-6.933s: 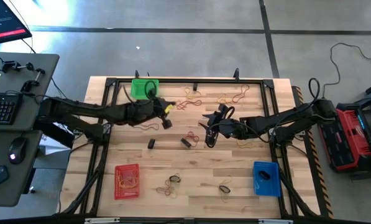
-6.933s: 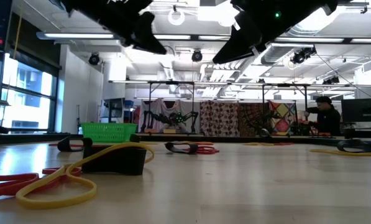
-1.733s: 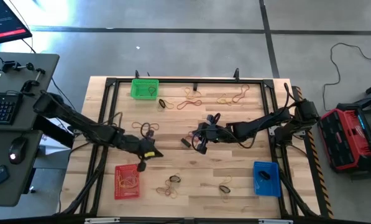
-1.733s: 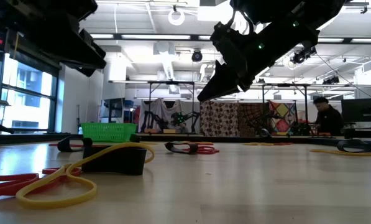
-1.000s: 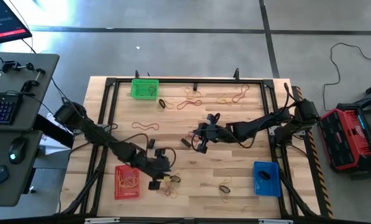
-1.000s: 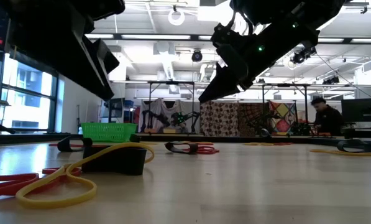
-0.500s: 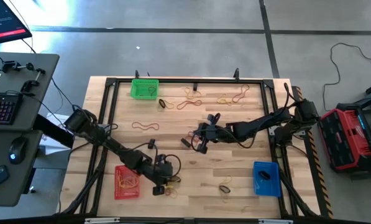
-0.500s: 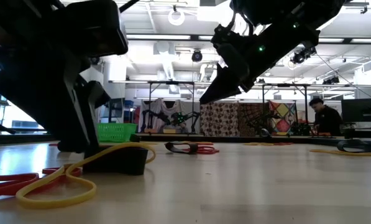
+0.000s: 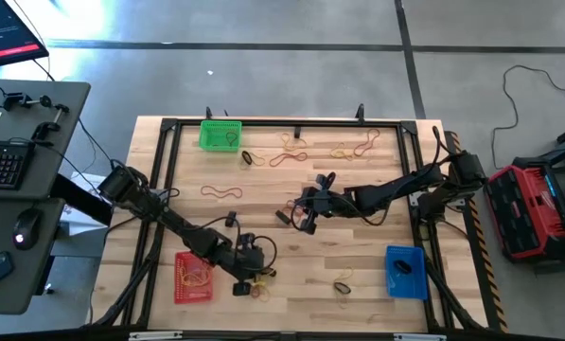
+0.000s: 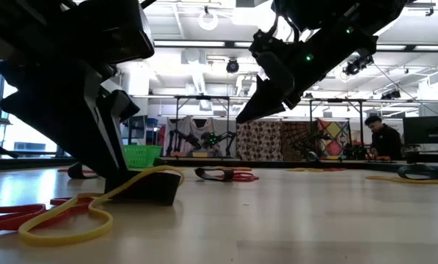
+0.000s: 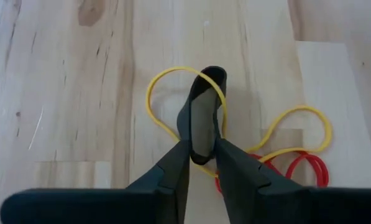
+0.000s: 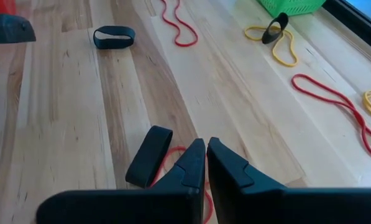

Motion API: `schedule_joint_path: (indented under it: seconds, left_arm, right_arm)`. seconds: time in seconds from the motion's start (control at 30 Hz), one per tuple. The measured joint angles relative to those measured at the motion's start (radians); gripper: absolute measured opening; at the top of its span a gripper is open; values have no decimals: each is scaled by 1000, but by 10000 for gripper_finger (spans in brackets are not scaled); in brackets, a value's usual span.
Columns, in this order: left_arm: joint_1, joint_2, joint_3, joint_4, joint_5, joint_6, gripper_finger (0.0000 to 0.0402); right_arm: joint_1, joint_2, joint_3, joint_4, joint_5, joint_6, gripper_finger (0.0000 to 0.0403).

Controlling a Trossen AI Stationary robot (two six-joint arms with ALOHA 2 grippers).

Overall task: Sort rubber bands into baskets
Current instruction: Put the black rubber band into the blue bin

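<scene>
My left gripper [image 9: 247, 281] is down at the table's near side, beside the red basket [image 9: 193, 277], shut on a wide black rubber band [image 11: 202, 118]. A yellow band [image 11: 166, 87] loops over that black one, and a red band [image 11: 300, 171] lies beside them. My right gripper [image 12: 206, 152] hangs shut and empty above the table's middle [image 9: 301, 218], over another black band [image 12: 149, 155] lying flat. The green basket [image 9: 220, 134] stands at the far left and the blue basket [image 9: 405, 270] at the near right. My left gripper pinches the black band's end nearest to it [image 11: 201, 146] between its two fingers. They slant down from the table's left and lie along the band. The band stands on edge with its underside on the wood [image 10: 152, 196], the yellow band draped over it.
Loose red and yellow bands lie along the far side [image 9: 291, 152] [image 9: 353, 149], one red band at the left [image 9: 222, 192], and another band near the front [image 9: 344, 284]. A dark frame [image 9: 168, 128] rims the table. A person [image 10: 384, 139] sits far off in the room.
My left gripper has moved toward the table's near edge and down onto the cluster of bands by the red basket. The black band there now looks narrower and has shifted a little. My right gripper has come down a little and shut.
</scene>
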Motion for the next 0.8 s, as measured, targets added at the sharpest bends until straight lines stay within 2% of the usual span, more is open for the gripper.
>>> schedule_joint_path:
  seconds: [0.4,0.57,0.8]
  left_arm:
    - [10,-6,0,-9,11,27,4]
    - [13,-25,0,-63,18,29,2]
    - [13,-124,-1,-180,0,24,0]
  right_arm:
    - [0,0,0,0,-1,-2,8]
    - [1,0,0,-3,-2,6,8]
    - [3,0,0,-22,-2,11,8]
